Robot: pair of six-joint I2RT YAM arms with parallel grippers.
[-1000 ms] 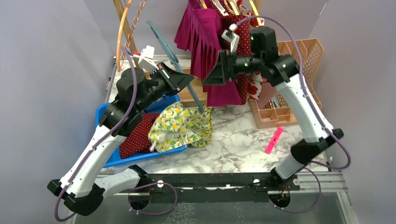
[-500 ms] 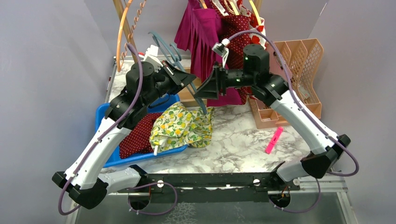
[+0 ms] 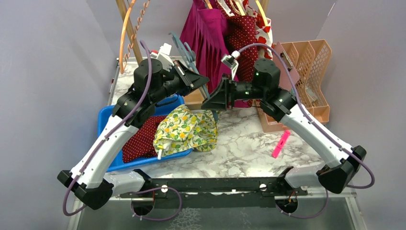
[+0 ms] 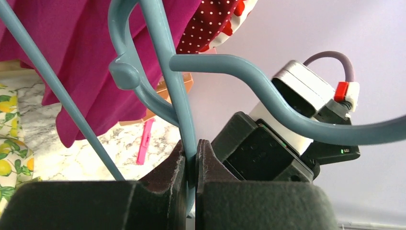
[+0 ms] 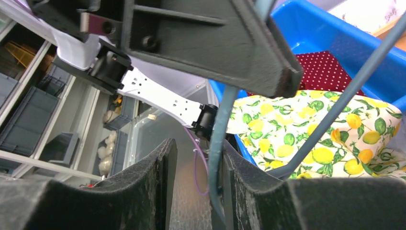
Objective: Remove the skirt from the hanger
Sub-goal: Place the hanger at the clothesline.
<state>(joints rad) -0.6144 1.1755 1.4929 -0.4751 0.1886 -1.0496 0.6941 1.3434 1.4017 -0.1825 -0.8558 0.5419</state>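
Looking across the white marble worktop [image 3: 249,143], we are seeing the magenta pleated skirt [image 3: 206,33] hanging at the back, just behind both arms, and the blue plastic tray [image 3: 106,117] sitting at the left. The lemon-print fabric skirt [image 3: 186,129] is lying bunched in that tray and spilling over its right rim onto the worktop. It is under the teal plastic hanger [image 4: 167,72] that we are holding up in the air. We cannot tell whether a corner is clinging to the hanger's low end.

The left fingers [image 4: 174,165] are clamping one thin hanger bar tightly. The right fingers [image 5: 163,163] are standing apart around a hanger bar, one pad seeming to touch it and a gap showing on the other side, so they are not gripping it yet.

We are judging the main risk to be the arms working against each other. Once both are pinching one slender frame, any mismatch in pulling may be bending or snapping the plastic, or twisting it out of a grip. The bar is sitting off-centre between the right pads, so squeezing may be pushing it aside. The hook is sitting close to the magenta skirt and may be snagging it. If cloth is caught, lifting may be dragging the lemon skirt off the tray.
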